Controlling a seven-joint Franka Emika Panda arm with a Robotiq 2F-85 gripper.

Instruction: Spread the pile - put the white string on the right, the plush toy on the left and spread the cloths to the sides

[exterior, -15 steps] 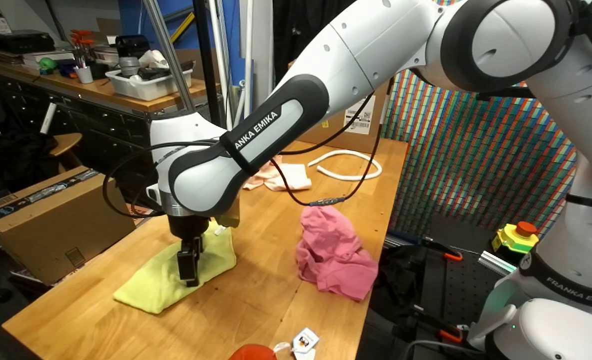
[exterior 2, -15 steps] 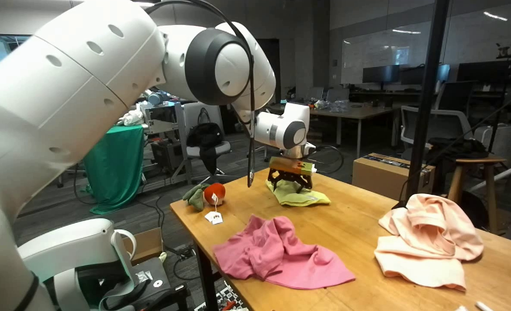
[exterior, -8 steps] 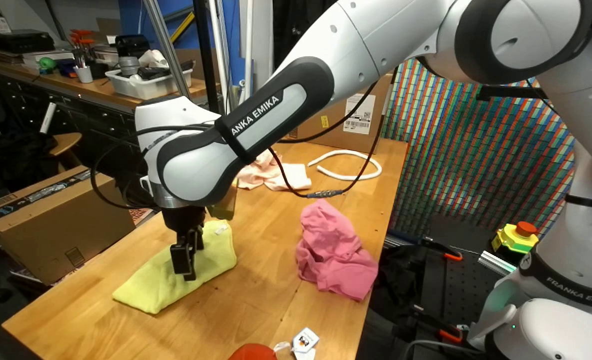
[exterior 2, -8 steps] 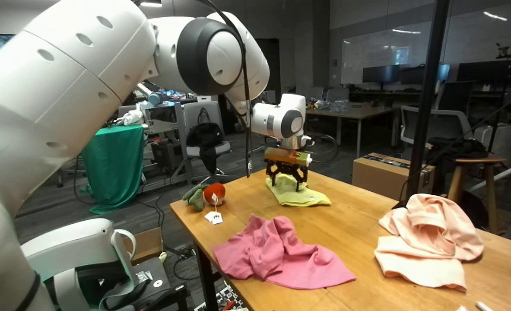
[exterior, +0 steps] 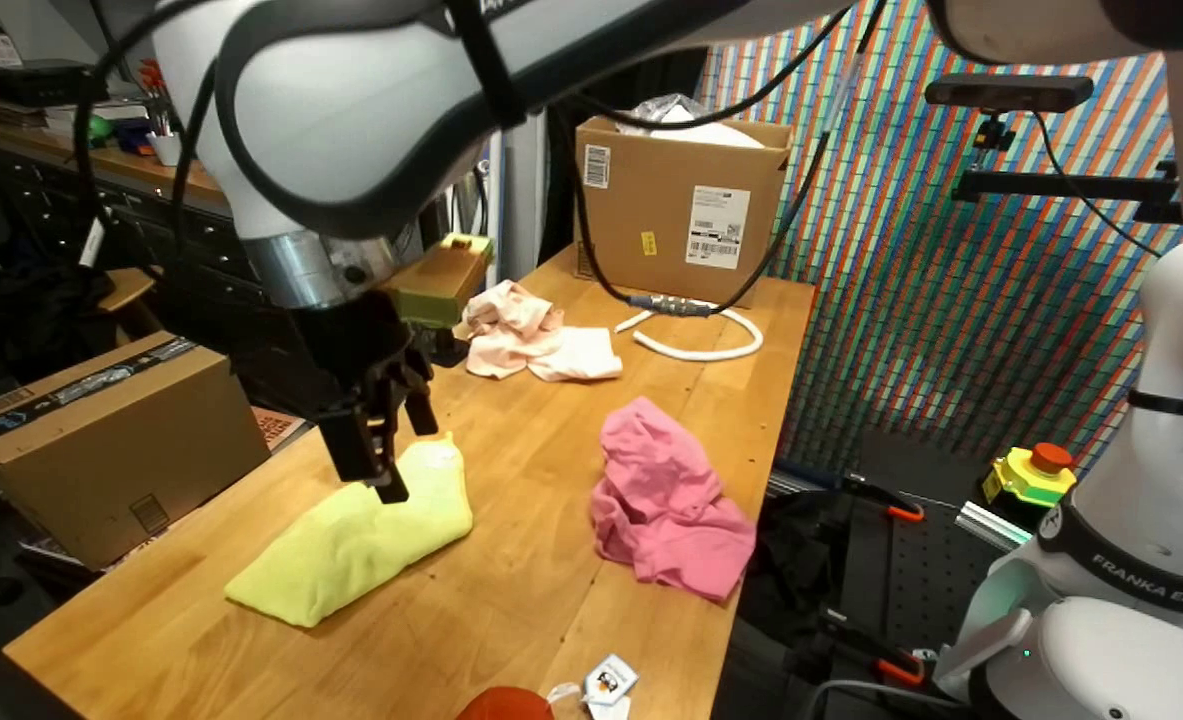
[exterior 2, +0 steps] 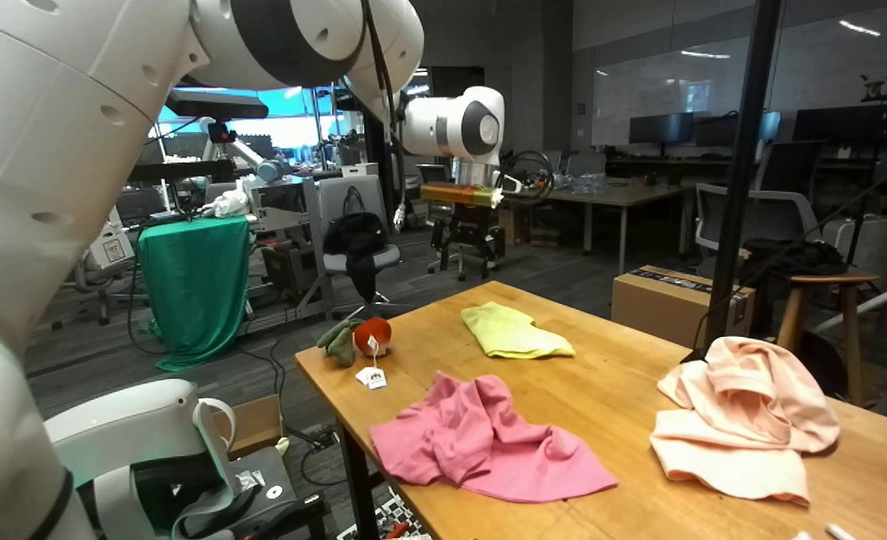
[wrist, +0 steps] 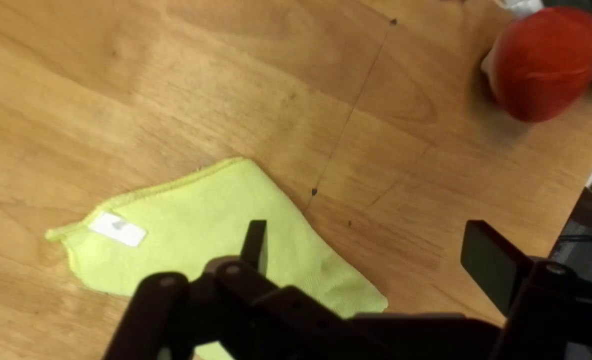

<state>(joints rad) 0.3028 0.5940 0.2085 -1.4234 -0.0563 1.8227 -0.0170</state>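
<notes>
My gripper (wrist: 368,235) is open and hangs in the air above the yellow-green cloth (exterior: 351,550), its fingers apart with nothing between them. That cloth lies flat, folded over, near the table's far corner in an exterior view (exterior 2: 514,334). The pink cloth (exterior 2: 480,450) is crumpled by the long edge. Farther off sits the peach-cream cloth (exterior 2: 747,420), bunched up. A curved white string (exterior: 701,355) rests behind the pink cloth in an exterior view. The red plush toy (exterior 2: 372,336), with green leaves and a tag, stands at a table corner. All of these lie apart from one another.
The wooden table (exterior: 541,630) carries a cardboard box (exterior: 671,210) at its end. Another cardboard box (exterior: 121,450) stands beside the table. A dark upright pole (exterior 2: 739,180) rises at the table's edge near the peach-cream cloth. A black cable loops from the arm.
My gripper was low at the yellow-green cloth and has risen well above it, tilting somewhat. The cloth stayed lying in place. The other things have not moved.
</notes>
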